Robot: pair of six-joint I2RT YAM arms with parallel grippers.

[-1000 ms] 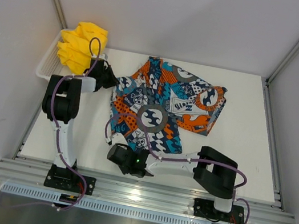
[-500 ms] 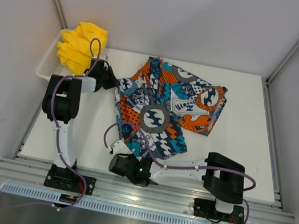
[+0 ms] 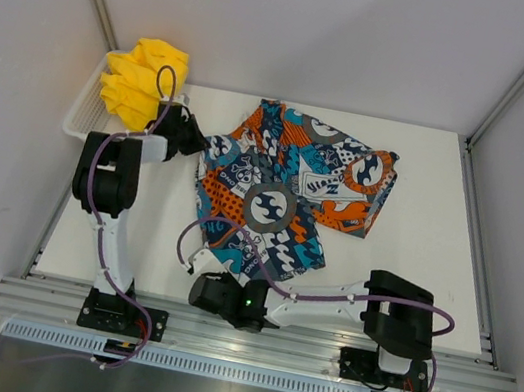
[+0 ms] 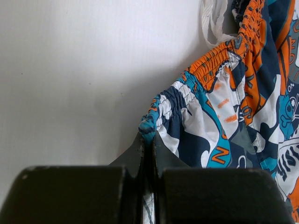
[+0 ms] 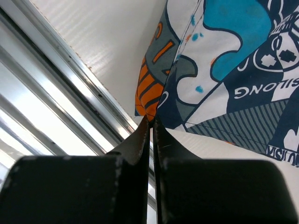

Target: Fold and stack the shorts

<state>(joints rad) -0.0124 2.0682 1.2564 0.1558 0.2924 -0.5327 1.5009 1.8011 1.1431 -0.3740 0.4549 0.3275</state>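
Observation:
The printed shorts (image 3: 283, 190) in blue, orange, black and white lie spread on the white table. My left gripper (image 3: 204, 143) is shut on their elastic waistband corner (image 4: 150, 122) at the far left. My right gripper (image 3: 224, 276) is shut on the orange hem corner (image 5: 148, 100) at the near edge, right beside the metal rail. In the wrist views, both the left gripper (image 4: 148, 136) and the right gripper (image 5: 150, 119) show cloth pinched between closed tips. The yellow shorts (image 3: 141, 78) sit bunched in the basket at the back left.
The white mesh basket (image 3: 80, 115) stands at the table's far left edge, close behind my left arm. The aluminium rail (image 3: 256, 342) runs along the near edge, and it also shows in the right wrist view (image 5: 56, 93). Grey walls enclose the table.
My right gripper has risen a little with the hem corner. The left gripper has stayed put.

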